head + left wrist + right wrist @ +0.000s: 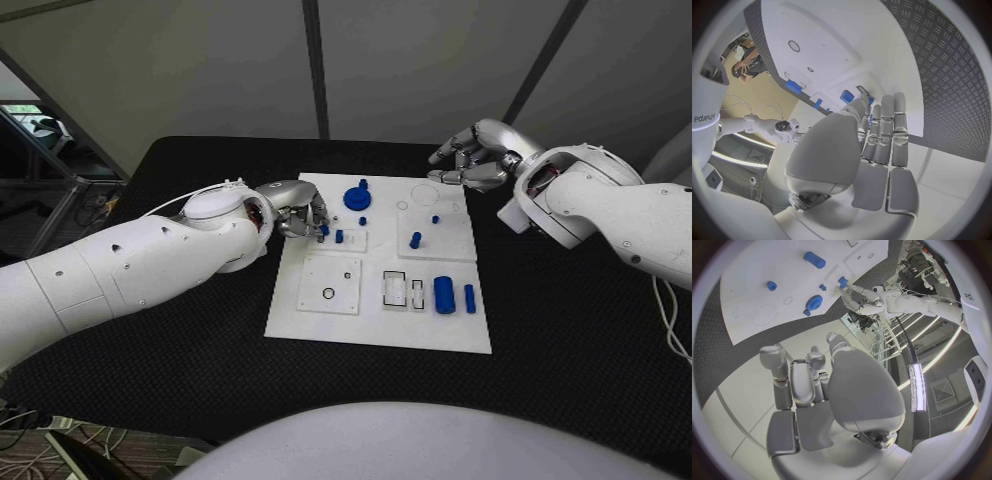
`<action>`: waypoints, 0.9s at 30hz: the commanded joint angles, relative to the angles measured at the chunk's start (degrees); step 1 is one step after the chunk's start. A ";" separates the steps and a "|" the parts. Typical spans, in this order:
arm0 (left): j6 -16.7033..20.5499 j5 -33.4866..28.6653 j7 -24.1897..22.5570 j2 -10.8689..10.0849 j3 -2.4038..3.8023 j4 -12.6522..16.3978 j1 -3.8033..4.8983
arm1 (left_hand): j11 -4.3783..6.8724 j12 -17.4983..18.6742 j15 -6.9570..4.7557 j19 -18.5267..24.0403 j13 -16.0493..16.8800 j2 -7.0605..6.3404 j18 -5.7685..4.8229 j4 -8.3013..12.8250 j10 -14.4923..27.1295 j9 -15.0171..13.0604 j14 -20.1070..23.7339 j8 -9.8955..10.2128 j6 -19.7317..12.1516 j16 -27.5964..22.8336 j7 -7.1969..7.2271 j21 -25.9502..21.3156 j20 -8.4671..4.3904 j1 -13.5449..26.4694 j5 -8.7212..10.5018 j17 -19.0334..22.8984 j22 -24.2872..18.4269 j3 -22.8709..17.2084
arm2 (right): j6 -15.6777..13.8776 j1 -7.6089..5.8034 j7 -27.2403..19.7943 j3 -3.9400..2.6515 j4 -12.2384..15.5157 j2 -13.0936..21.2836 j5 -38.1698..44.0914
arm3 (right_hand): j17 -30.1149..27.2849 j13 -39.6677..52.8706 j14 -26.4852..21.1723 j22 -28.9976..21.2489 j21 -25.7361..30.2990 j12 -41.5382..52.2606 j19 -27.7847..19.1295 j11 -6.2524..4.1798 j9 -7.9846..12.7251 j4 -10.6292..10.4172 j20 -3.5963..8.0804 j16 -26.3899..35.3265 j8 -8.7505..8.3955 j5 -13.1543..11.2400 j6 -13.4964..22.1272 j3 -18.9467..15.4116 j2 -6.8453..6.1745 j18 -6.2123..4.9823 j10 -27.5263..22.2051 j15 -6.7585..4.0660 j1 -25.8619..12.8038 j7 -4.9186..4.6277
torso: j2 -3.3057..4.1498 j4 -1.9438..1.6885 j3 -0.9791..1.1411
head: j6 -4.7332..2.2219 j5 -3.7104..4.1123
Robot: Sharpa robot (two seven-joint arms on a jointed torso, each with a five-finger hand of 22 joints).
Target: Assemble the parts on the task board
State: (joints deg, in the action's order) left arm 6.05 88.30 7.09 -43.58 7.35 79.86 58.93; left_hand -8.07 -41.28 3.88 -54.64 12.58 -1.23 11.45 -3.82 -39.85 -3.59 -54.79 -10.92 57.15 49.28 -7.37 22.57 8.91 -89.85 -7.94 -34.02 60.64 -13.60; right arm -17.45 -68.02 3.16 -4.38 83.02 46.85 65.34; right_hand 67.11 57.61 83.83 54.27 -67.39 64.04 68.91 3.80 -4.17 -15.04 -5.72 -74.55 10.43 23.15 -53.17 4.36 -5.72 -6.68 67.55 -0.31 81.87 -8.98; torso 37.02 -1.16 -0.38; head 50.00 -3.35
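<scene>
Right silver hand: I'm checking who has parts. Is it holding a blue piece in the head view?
No, the right silver hand hovers beyond the white task board's far edge, holding nothing.

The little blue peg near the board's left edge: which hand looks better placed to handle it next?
Probably the left hand: its fingers are right at the small blue peg on the task board. The right hand hangs beyond the board's far edge, holding nothing.

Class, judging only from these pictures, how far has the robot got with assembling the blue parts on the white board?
Early to midway. Several small pegs, such as one, already stand in the task board. The left hand is at the board's left edge, fingers on a small blue part. The blue cylinder and slim bar lie loose. The right hand hovers behind, holding nothing.
</scene>
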 commanded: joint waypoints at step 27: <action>3.10 -1.67 -1.88 -1.57 0.04 1.40 0.01 | -0.89 -5.22 1.23 1.17 -0.62 -5.58 -1.05 0.03 5.18 -0.15 1.82 6.98 -7.36 4.19 0.17 -1.08 1.98 6.63 0.58 2.57 -0.03 1.75 | 0.13 -0.04 -0.43 -0.04 -0.07 0.02 -0.08 | 0.05 0.06 1.74 0.02 0.26 -0.01 -0.03 -0.06 0.05 -0.09 0.12 0.19 0.38 0.27 0.12 0.38 0.57 -0.57 -0.12 -0.38 -0.01 0.17 | 0.01 0.00 0.01 | 0.00 -0.21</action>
State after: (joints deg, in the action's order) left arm 7.24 87.29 5.92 -45.09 7.32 81.08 58.86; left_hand -8.94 -46.16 5.02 -53.33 11.90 -6.77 11.45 -3.70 -35.10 -3.69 -53.24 -4.04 50.15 53.23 -7.17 21.80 10.47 -83.84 -7.73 -31.59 60.90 -12.23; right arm -17.42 -67.99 3.14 -4.38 82.93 46.87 65.34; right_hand 67.11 57.60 83.83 54.28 -67.39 64.04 68.91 3.80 -4.17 -15.04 -5.72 -74.55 10.43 23.14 -53.17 4.36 -5.72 -6.68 67.55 -0.31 81.87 -8.98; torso 37.02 -1.17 -0.35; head 50.00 -3.50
